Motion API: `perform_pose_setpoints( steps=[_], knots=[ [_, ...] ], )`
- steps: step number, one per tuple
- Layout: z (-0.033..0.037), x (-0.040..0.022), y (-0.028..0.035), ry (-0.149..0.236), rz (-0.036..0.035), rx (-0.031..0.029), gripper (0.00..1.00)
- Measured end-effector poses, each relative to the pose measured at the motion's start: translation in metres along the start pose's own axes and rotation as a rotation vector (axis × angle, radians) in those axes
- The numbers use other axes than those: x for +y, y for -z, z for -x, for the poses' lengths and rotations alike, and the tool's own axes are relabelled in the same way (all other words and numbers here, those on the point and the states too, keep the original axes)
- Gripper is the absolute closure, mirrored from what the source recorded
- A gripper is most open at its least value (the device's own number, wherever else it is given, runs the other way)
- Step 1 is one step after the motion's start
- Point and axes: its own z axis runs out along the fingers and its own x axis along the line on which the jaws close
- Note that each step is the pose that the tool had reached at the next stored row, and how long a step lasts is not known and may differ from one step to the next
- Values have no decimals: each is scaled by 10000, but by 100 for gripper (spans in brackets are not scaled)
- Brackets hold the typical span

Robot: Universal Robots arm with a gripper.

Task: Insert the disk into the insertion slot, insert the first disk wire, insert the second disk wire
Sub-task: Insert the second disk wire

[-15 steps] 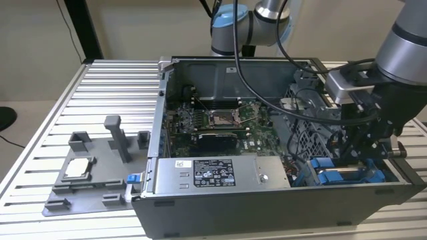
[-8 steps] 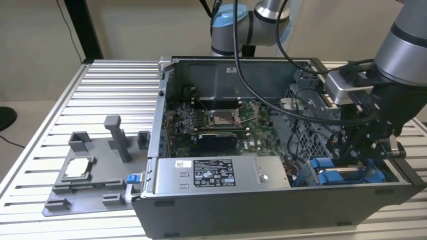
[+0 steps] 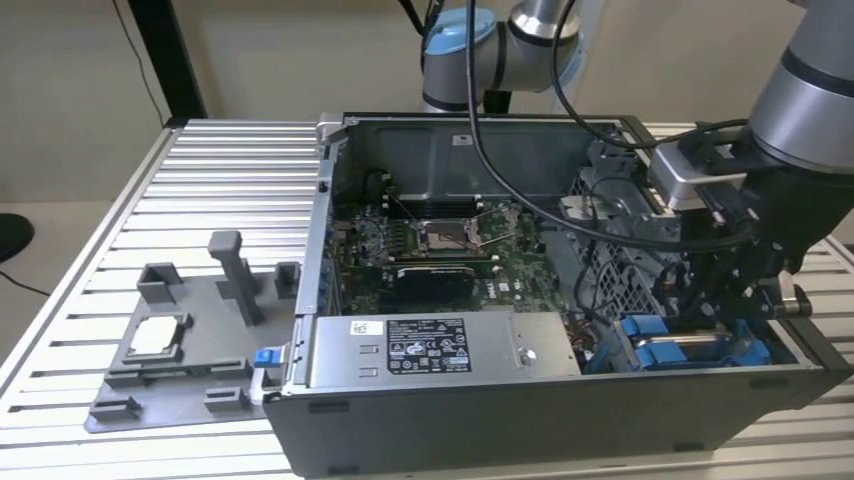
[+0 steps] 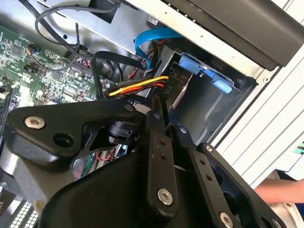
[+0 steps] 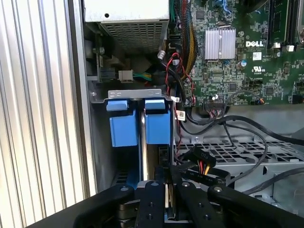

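The robot arm [image 3: 814,110] reaches down from the exterior view's upper right, its silver forearm angled over the open computer case, wrist turned downward. The black gripper [image 3: 727,285] hangs low inside the case at the exterior view's right. In both wrist views its two black fingers [image 5: 154,199] sit pressed nearly together, closed to a thin gap.
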Motion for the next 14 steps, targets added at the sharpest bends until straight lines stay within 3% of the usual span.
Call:
perform_pose_setpoints(
  steps=[1, 12, 14],
  knots=[
    [1, -1, 10, -2, 8, -18, 0],
    [2, -39, 477, -196, 42, 14, 0],
    [1, -40, 492, -215, 43, 7, 0]
  ],
)
